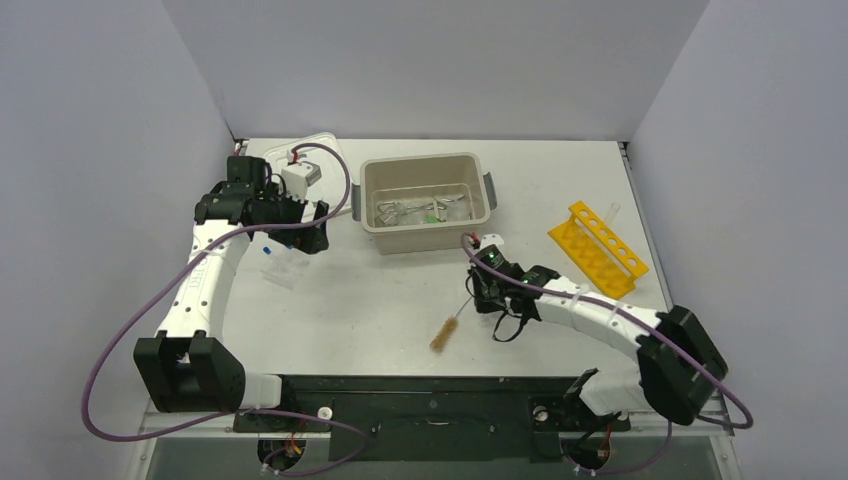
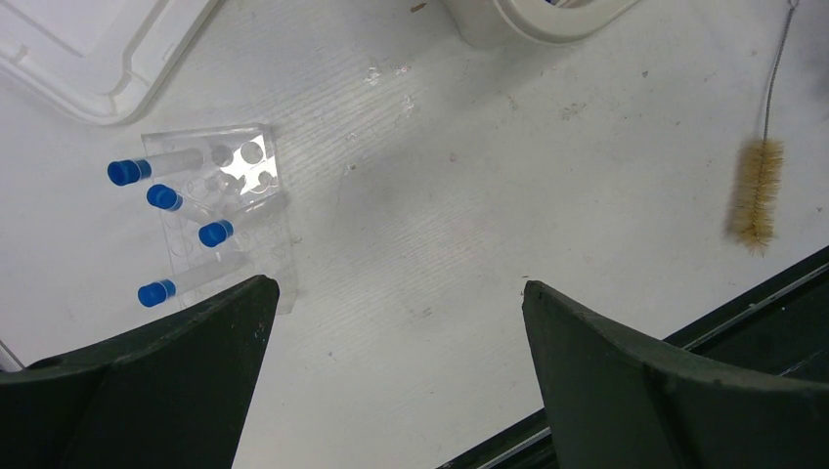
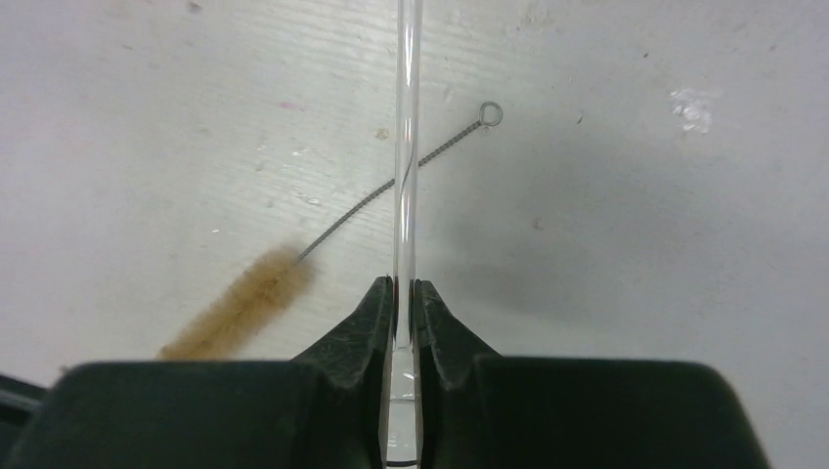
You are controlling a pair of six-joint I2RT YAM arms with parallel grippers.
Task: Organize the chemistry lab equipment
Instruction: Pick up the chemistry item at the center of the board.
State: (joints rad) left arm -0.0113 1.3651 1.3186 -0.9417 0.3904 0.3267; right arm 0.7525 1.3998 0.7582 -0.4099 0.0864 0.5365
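The right gripper (image 3: 404,289) pinches a thin clear glass rod (image 3: 406,147) over the bench (image 3: 635,244), its arm stretched low toward the beige tub (image 1: 420,160) holding metal tools (image 1: 400,210). The wire brush (image 3: 239,303) lies under the rod. The left gripper (image 2: 396,288) gapes wide near a clear rack (image 2: 249,181) of blue-capped tubes (image 2: 164,196).

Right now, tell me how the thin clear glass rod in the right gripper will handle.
The thin clear glass rod looks stiff but probably brittle: slender, reaching far past the right gripper. Smooth glass between narrow jaws may slip or pivot. Being round, it would likely roll once set down.
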